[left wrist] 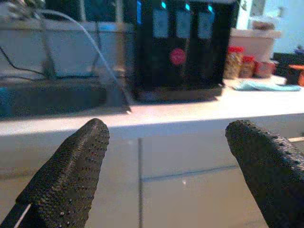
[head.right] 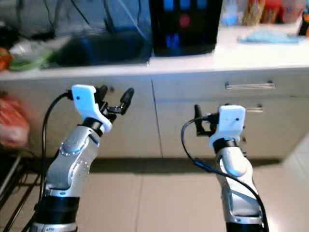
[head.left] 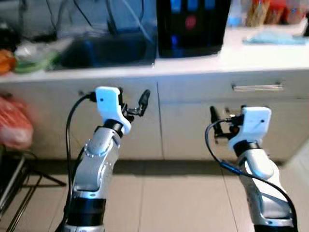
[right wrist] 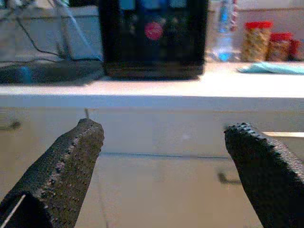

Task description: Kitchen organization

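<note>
Both arms are raised in front of a white kitchen counter (head.left: 270,55) and its cabinets. My left gripper (head.left: 133,100) is open and empty, held before the cabinet door below the sink (head.left: 104,50). In the left wrist view its fingertips (left wrist: 78,164) stand wide apart, facing a black appliance (left wrist: 180,47) on the counter. My right gripper (head.left: 226,117) is also open and empty, in front of the cabinet front under a drawer with a metal handle (head.left: 257,87). A blue cloth (head.left: 273,37) and red-lidded jars (right wrist: 256,40) sit on the counter at the right.
A clear bottle (right wrist: 223,33) stands beside the black appliance. Green and orange items (head.left: 29,58) lie on the counter at far left. A red bag (head.left: 14,123) hangs at the left over a dark metal stand (head.left: 19,181). Tiled floor (head.left: 183,198) lies between me and the cabinets.
</note>
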Controlling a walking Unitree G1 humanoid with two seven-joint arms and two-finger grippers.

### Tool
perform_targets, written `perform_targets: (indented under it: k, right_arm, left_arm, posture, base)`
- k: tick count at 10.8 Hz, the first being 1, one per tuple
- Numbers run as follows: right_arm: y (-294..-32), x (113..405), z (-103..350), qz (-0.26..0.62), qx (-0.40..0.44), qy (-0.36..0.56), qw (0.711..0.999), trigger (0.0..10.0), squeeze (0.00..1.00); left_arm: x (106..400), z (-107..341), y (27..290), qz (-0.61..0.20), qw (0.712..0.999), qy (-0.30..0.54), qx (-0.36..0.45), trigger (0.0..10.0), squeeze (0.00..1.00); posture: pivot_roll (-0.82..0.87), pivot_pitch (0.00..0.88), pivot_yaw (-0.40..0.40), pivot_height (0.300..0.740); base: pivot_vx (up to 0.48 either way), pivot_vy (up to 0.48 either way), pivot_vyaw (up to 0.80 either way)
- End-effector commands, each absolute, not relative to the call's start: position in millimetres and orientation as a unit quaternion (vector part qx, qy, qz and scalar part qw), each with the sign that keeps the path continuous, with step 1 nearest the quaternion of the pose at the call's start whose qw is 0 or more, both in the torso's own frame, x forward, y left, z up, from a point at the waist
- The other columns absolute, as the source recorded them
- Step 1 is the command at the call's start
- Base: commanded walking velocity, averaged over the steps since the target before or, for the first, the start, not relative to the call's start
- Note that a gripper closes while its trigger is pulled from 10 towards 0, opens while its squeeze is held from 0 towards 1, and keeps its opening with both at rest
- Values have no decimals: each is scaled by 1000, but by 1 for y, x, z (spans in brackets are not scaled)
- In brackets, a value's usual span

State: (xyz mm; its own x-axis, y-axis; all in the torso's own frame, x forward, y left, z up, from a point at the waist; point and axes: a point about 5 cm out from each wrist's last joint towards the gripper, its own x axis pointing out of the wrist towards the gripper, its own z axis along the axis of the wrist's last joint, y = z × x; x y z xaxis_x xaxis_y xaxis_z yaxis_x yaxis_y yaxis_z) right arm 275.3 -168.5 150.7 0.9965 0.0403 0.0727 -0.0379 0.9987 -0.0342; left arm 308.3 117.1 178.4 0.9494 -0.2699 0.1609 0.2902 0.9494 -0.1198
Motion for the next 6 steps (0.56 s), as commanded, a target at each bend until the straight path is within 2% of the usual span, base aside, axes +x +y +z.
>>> perform_targets:
  k: [1,3,4,6]
  right_arm:
    - [-160,276,153,33,-15,-42,998,10000,0]
    - [-160,276,153,31,-16,-42,999,10000,0]
    - [-160,276,153,31,-17,-42,998,10000,0]
    - [-160,277,154,32,-17,-43,998,10000,0]
  left_arm:
    - [310,177,129,-125,988,-69,-62,10000,0]
    - [311,177,128,-126,988,-68,-61,10000,0]
    - [312,177,128,-124,988,-66,-62,10000,0]
    - [313,176,128,-124,988,-65,-68,10000,0]
  posture:
    - [-85,0,85,740]
    - [-88,0,87,740]
    - [-89,0,85,740]
    - [-87,0,80,740]
  base:
    - [435,0,0]
    - [433,0,0]
    - [289,247,0]
    - [0,349,0]
